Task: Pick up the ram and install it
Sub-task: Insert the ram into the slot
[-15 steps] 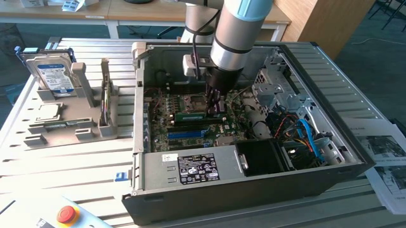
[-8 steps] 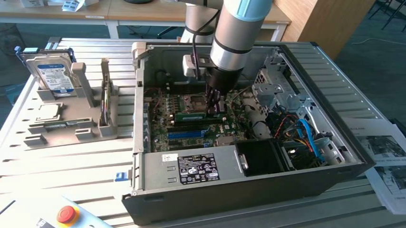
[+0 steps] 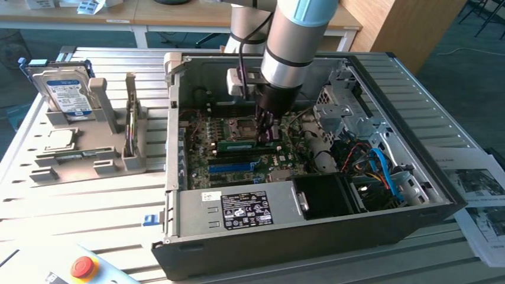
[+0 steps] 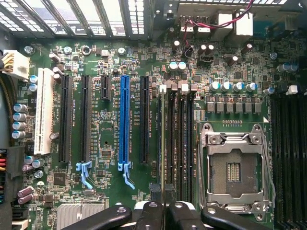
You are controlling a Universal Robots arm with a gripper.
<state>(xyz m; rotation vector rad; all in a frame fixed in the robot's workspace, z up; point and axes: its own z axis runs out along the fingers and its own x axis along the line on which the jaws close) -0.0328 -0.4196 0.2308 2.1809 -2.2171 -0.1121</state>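
Observation:
My gripper (image 3: 268,135) reaches down into the open computer case (image 3: 316,225), over the motherboard (image 4: 110,191). Its black fingers (image 4: 149,214) are shut on the ram (image 4: 162,143), which the wrist view shows edge-on as a thin pale line. The stick stands lined up with the outermost of the black memory slots (image 4: 180,143), beside the empty CPU socket (image 4: 234,165). In the exterior view the ram (image 3: 235,144) is a green strip low on the board under the gripper. I cannot tell whether it is seated in the slot.
On the exterior view's left, a grey holder (image 3: 94,157) carries a hard drive (image 3: 67,92) and a silver CPU chip (image 3: 59,139). Expansion slots, one of them blue (image 4: 124,120), lie beside the memory slots. Drive cage and cables (image 3: 371,160) fill the case's other side. A red button (image 3: 83,267) sits near the front.

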